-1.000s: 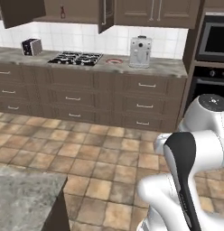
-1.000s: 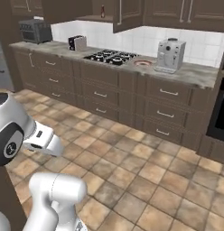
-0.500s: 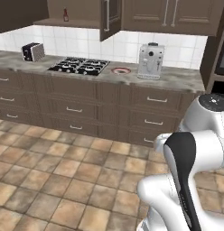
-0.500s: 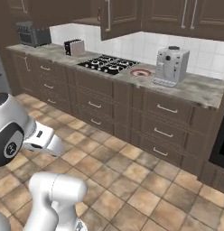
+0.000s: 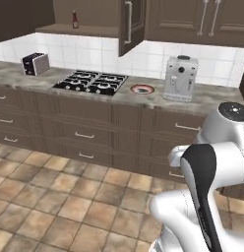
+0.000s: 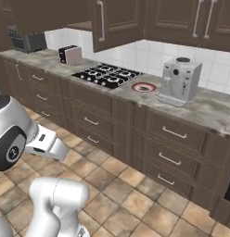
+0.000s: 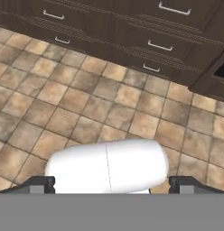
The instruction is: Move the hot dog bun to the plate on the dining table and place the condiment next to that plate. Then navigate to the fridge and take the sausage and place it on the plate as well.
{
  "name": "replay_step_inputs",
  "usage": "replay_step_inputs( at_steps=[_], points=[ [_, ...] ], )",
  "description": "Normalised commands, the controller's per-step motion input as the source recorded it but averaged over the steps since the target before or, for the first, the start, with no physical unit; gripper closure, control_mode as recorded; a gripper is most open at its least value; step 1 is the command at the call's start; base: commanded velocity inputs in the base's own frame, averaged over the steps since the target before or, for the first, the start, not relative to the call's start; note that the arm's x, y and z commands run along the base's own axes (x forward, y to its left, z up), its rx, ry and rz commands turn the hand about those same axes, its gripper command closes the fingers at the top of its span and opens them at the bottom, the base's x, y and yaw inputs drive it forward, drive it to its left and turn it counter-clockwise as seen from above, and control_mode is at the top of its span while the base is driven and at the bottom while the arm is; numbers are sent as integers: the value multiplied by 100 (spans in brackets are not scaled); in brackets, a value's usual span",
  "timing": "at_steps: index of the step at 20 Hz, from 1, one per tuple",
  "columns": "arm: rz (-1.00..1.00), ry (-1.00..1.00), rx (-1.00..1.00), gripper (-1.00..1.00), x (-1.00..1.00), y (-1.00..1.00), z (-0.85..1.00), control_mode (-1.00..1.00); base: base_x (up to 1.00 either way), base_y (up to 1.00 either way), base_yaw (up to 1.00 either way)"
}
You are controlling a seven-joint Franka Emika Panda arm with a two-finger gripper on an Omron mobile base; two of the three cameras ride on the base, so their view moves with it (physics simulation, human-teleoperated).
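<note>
A small dark red bottle, likely the condiment [image 5: 75,19], stands on an open shelf high above the counter's left part. My gripper [image 7: 111,184] points down at the tiled floor in front of the drawers; its dark fingertips [image 7: 41,182] stand wide apart, open, holding nothing. The arm is folded close to the base. The hot dog bun, blue plate, dining table, fridge and sausage are out of view.
A long stone counter [image 5: 212,98] over brown drawers carries a toaster [image 5: 35,63], a gas hob [image 5: 90,81], a red-rimmed white plate [image 5: 142,89] and a coffee machine [image 5: 180,78]. A microwave [image 6: 26,41] sits far left. Tiled floor [image 5: 55,197] lies between base and counter.
The whole picture has shifted: the base has driven toward the counter, which now looks larger. The island corner has left the left base view. The arm's pose is unchanged.
</note>
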Motion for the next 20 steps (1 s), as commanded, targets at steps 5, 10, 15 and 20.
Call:
replay_step_inputs(
  at_steps=[5, 10, 15, 20],
  points=[
    [0, 0, 0, -100, 0, 0, 0, 100, 98, 62, -8],
    [0, 0, 0, -100, 0, 0, 0, 100, 92, 78, -18],
    [0, 0, 0, -100, 0, 0, 0, 100, 92, 78, -18],
    [0, 0, 0, -100, 0, 0, 0, 100, 78, 76, -21]
  ],
)
